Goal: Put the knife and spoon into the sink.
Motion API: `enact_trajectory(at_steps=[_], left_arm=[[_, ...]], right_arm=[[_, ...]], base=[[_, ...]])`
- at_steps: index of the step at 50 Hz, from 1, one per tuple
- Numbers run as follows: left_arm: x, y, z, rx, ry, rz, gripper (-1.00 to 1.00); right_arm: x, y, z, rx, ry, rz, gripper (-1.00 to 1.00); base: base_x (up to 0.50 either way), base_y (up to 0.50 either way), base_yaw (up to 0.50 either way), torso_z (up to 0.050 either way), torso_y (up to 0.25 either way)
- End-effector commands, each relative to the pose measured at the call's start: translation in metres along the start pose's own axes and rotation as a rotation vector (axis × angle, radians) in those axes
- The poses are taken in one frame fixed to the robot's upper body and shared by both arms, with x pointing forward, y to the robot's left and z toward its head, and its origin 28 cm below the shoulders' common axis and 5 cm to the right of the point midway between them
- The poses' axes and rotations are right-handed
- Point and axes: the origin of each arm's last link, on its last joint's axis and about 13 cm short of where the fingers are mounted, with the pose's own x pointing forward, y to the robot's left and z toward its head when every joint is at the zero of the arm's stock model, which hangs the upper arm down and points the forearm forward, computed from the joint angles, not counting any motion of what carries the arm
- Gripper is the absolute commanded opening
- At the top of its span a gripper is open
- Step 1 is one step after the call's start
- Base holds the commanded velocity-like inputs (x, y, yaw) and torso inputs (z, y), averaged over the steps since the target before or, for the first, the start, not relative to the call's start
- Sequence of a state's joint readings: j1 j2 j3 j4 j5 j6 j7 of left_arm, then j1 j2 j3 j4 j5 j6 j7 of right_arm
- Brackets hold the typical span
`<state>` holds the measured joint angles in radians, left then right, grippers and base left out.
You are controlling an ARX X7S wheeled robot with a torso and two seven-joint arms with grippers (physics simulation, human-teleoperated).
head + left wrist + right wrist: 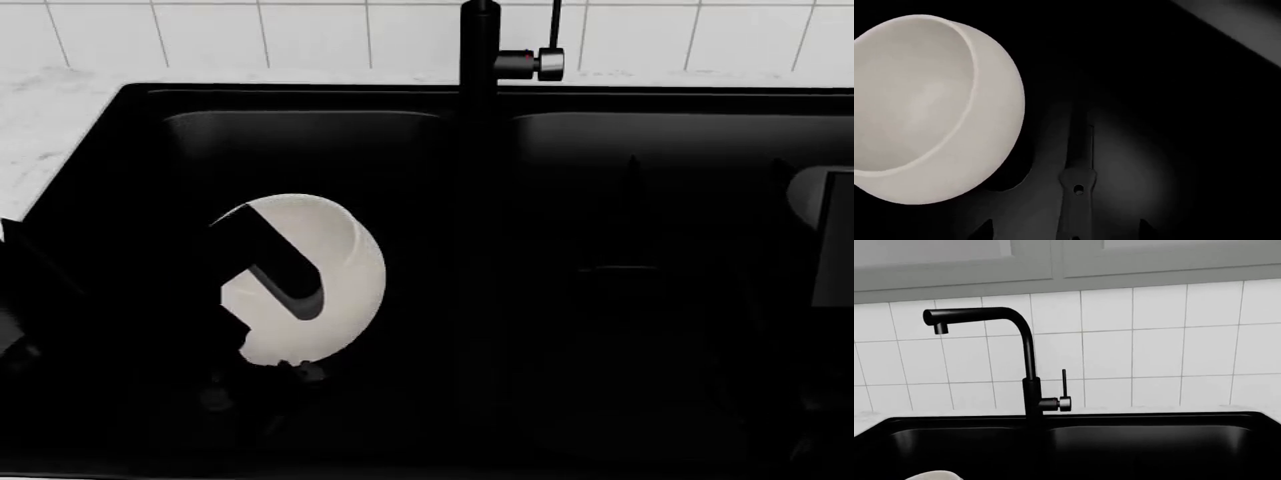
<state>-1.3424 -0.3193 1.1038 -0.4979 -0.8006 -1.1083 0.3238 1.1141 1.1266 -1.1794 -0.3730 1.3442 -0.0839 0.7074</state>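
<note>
We look down on a matte black double-basin sink (641, 130) set in a pale marbled countertop (54, 110) below white tile; a white bowl (327, 270) sits in its left basin, the black faucet (1029, 370) rising at the divider.

A home kitchen: a black double-basin sink (1074, 440) set in a pale marble-look counter (54, 110), a tall black faucet (1024, 360), white wall tiles (1154, 345) behind, cabinets (1054, 260) above, a white bowl (314, 280) in the left basin.
</note>
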Motion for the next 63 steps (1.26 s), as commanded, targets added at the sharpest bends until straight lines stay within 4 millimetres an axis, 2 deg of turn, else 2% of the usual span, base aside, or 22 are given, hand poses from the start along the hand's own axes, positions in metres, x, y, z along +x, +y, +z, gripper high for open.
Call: enact_trajectory(at_steps=[1, 10, 19, 30, 31, 32, 41, 51, 63], left_arm=[[0.0, -0.003, -0.001, 0.033, -0.011, -0.011, 1.0], [-0.005, -0.003, 0.002, 0.043, -0.023, -0.018, 1.0], [-0.019, -0.003, 0.007, 0.044, -0.07, -0.022, 1.0], [-0.069, 0.006, 0.024, -0.015, -0.295, 0.019, 1.0], [-0.088, 0.002, 0.012, -0.073, -0.461, 0.061, 1.0], [-0.101, -0.005, 0.012, -0.083, -0.555, 0.087, 1.0], [-0.123, -0.025, -0.002, -0.097, -0.681, 0.127, 1.0], [-0.135, -0.041, -0.016, -0.126, -0.812, 0.125, 1.0], [-0.134, -0.054, -0.028, -0.135, -0.875, 0.124, 1.0]], right_arm=[[0.0, 0.0, -0.002, 0.004, 0.001, 0.0, 1.0], [-0.001, 0.0, -0.001, 0.009, -0.002, -0.001, 1.0], [-0.002, 0.0, -0.001, 0.011, -0.006, 0.001, 1.0], [-0.002, 0.001, 0.0, 0.014, -0.01, 0.004, 1.0], [-0.003, 0.001, 0.001, 0.011, -0.015, 0.006, 1.0], [-0.002, 0.0, -0.002, 0.014, -0.008, 0.001, 1.0], [-0.003, 0.0, -0.002, 0.016, -0.01, 0.004, 1.0], [-0.005, 0.002, -0.001, 0.015, -0.016, 0.007, 1.0], [-0.003, 0.003, -0.002, 0.016, -0.014, 0.01, 1.0]], base=[[0.0, 0.0, 0.0, 0.0, 0.0], [0.0, 0.0, 0.0, 0.0, 0.0], [0.0, 0.0, 0.0, 0.0, 0.0], [0.0, 0.0, 0.0, 0.0, 0.0], [0.0, 0.0, 0.0, 0.0, 0.0], [0.0, 0.0, 0.0, 0.0, 0.0], [0.0, 0.0, 0.0, 0.0, 0.0], [0.0, 0.0, 0.0, 0.0, 0.0], [0.0, 0.0, 0.0, 0.0, 0.0]])
